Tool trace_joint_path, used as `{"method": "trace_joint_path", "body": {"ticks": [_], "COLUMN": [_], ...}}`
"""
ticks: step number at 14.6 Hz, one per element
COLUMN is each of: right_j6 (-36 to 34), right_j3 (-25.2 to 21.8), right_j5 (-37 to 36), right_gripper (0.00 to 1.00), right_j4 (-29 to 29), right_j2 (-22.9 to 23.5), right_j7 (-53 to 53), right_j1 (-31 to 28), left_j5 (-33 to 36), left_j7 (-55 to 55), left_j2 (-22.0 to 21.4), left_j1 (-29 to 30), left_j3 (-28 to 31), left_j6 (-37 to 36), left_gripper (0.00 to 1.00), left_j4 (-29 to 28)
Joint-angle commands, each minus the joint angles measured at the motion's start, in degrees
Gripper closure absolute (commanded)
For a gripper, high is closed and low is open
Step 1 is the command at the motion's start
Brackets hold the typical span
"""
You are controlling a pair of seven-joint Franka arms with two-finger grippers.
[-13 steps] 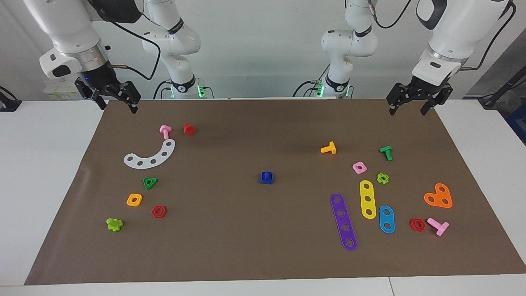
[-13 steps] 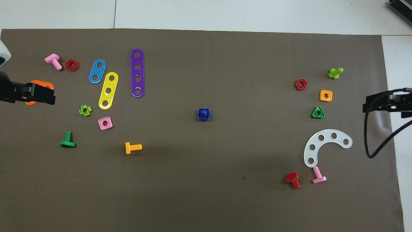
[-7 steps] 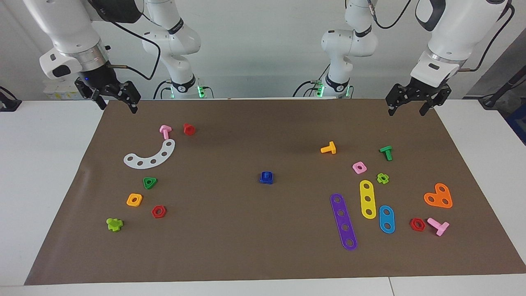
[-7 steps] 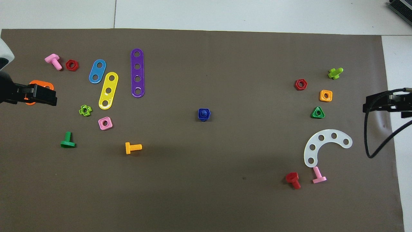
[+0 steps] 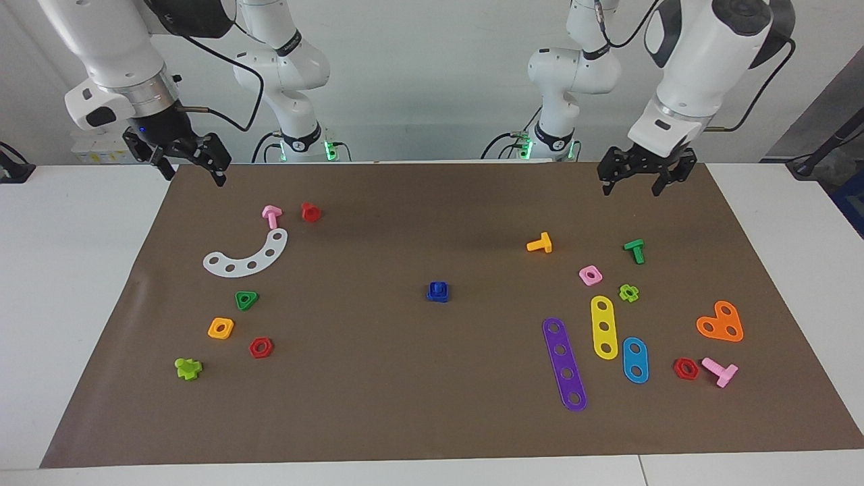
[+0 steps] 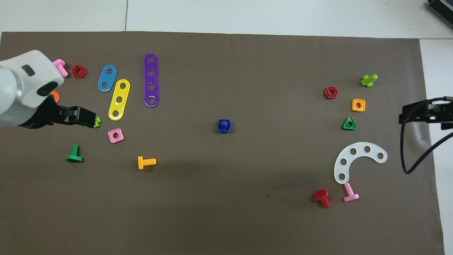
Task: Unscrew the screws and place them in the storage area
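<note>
The left gripper hangs in the air well in from the robots' edge of the brown mat, at the left arm's end of the table, its two fingers spread apart and holding nothing. Nearer the robots than it lie the green T-shaped screw and, more toward the middle of the table, the orange T-shaped screw. Farther out again come the pink square nut and the light-green cross nut, then the yellow strip, the blue oval strip and the purple strip side by side, with the orange heart-shaped plate, a red hex nut and a pink T-shaped screw toward the mat's end. The dark-blue screw sits near the middle of the mat, well apart from this gripper, its stem pointing up through the blue square nut. The right gripper waits about midway along the mat's side at the right arm's end, fingers parted and empty. Nearer the robots than it lie a pink screw and a red screw; just farther out is the white curved strip, then the green triangular nut, the orange square nut, another red hex nut and a light-green screw, this scattered stretch being the storage area.
</note>
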Motion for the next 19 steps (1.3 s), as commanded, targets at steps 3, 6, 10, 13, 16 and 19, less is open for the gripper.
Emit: {"method": "trace_joint_path", "body": {"ticks": [3, 6, 10, 13, 16, 19], "right_j6": [0.3, 0.3, 0.3, 0.3, 0.3, 0.3], "right_j3": [0.4, 0.4, 0.4, 0.4, 0.4, 0.4], "right_j5": [0.3, 0.3, 0.3, 0.3, 0.3, 0.3], "right_gripper": [0.00, 0.00, 0.00, 0.00, 0.00, 0.00], "right_j4": [-0.7, -0.7, -0.7, -0.7, -0.7, -0.7], "right_j2": [-0.5, -0.5, -0.5, -0.5, -0.5, -0.5], "right_j7": [-1.8, -1.8, -1.8, -1.8, -1.8, -1.8], "right_j1": [-1.0, -1.0, -1.0, -1.1, -1.1, -1.1], "left_j5": [0.7, 0.0, -3.0, -3.2, -3.1, -3.1], "left_j7": [-13.9, -20.0, -25.0, -27.7, -30.2, -30.1], "left_j2": [3.9, 8.8, 13.0, 18.8, 24.3, 25.6], "left_j1": [-11.8, -16.1, -19.0, -20.9, -22.8, -23.7], "left_j3": [0.4, 0.4, 0.4, 0.4, 0.4, 0.4], "left_j6": [8.2, 16.3, 26.4, 31.5, 34.6, 36.4], "left_gripper": [0.00, 0.00, 0.00, 0.00, 0.01, 0.02], "left_j4": [-3.3, -3.5, -5.1, -2.9, 0.5, 0.5]}}
